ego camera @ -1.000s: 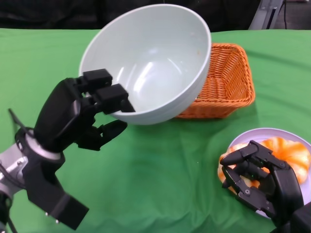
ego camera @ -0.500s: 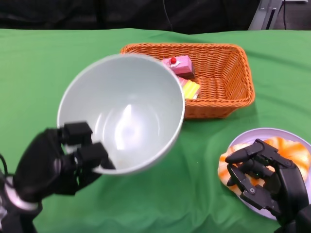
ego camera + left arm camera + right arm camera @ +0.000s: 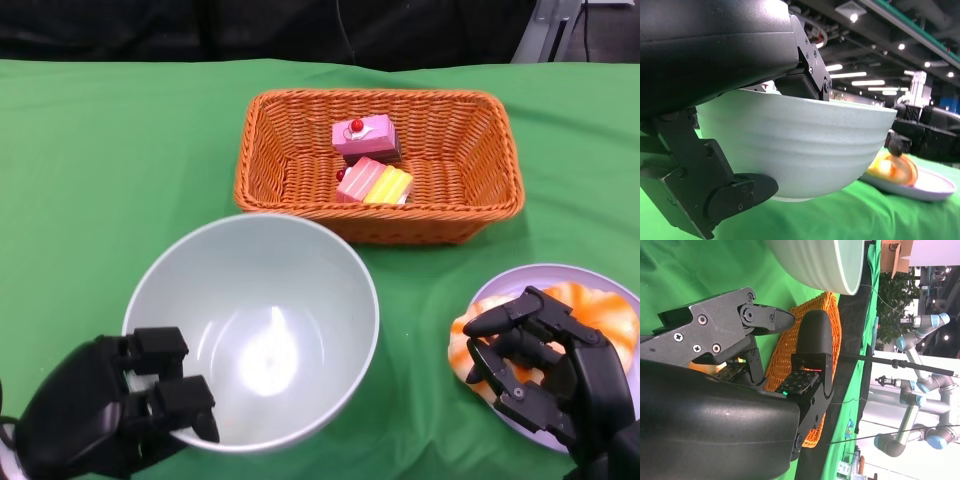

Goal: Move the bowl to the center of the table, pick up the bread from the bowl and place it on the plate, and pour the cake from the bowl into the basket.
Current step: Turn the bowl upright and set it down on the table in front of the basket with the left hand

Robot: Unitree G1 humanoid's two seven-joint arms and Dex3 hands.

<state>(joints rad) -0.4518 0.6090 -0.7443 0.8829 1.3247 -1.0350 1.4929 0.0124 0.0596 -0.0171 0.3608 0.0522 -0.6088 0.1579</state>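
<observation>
Nearby, basket (image 3: pixel 470 200) with cakes (image 3: pixel 370 160), beyond bowl (image 3: pixel 255 330).

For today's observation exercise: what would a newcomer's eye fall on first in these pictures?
The big pale bowl, empty, gripped at its near rim by the left hand. Behind it, the orange basket holds pink cake pieces. At the near right, the right hand hovers above the bread on the plate.

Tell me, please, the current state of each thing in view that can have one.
bowl: upright, empty, held at its near rim.
left hand: grips the bowl's rim.
basket: upright, holds two cake pieces.
cake pieces: lying inside the basket.
plate: holds the bread.
bread: on the plate.
right hand: fingers curled over the bread; not gripping it.
</observation>
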